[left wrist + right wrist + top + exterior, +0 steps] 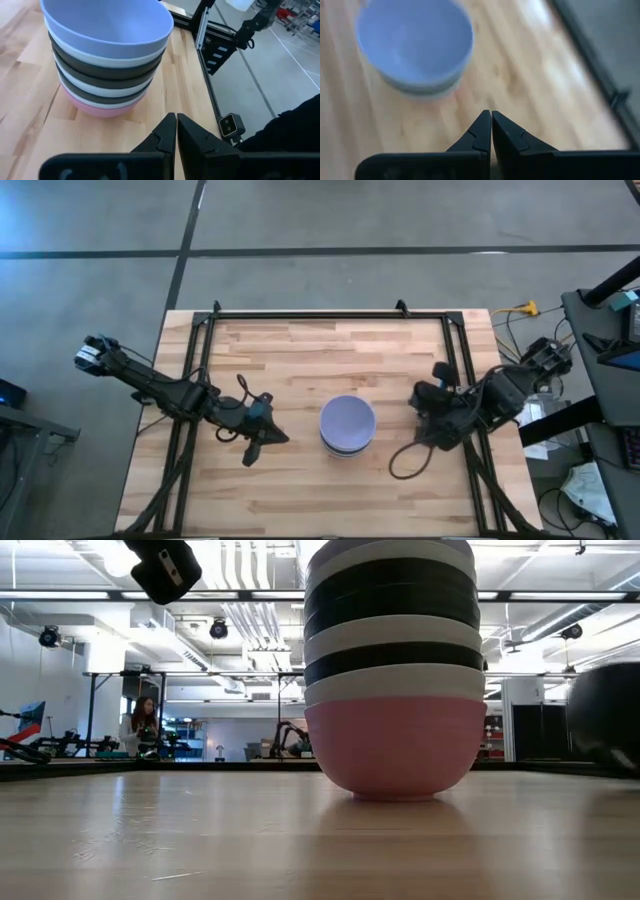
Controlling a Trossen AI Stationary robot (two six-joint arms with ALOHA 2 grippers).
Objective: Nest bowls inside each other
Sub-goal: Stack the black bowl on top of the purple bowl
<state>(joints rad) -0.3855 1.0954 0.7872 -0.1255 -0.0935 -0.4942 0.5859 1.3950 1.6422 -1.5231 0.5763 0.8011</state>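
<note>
While both arms are raised at the sides, the bowls (347, 425) are standing as one nested stack near the middle of the worktop (300, 350), mouths facing straight up, the stack's long axis running vertical. A lavender bowl (107, 25) is sitting on top, black and white ones are alternating beneath it, and a pink bowl (395, 745) is bearing them all at the bottom. At the stack's 9 o'clock, the left tool (272, 436) is hovering pressed together, holding nothing. At 3 o'clock, the right tool (491, 131) is likewise pressed together and empty.
</note>
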